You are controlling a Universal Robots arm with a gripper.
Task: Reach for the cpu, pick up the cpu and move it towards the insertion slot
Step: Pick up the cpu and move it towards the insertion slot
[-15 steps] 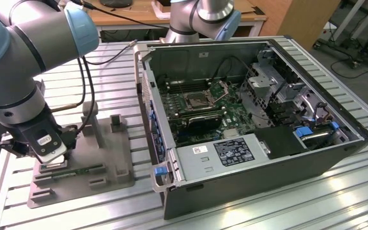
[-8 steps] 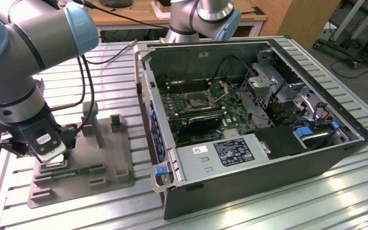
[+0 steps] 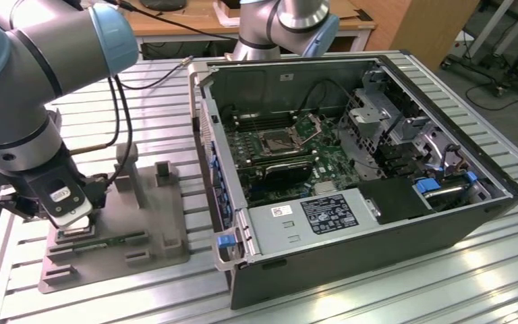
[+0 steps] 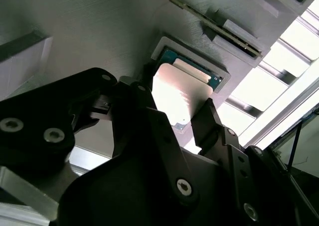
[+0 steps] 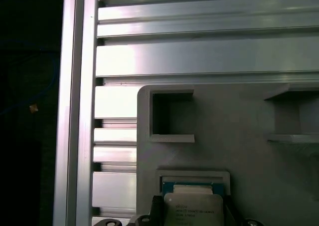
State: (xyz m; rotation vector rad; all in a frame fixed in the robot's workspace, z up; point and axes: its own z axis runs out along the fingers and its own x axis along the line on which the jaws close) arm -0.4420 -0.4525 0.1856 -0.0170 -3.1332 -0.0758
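Pincer point(image 4: 177, 91) closed on cpu point(image 4: 185, 82), cpu seated in grey fixture point(image 4: 99, 31) pocket, alu table point(image 5: 199, 56) beneath

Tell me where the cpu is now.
The cpu lies in a square recess of the grey holder, right under the gripper, on the exterior view's left of the open computer case.
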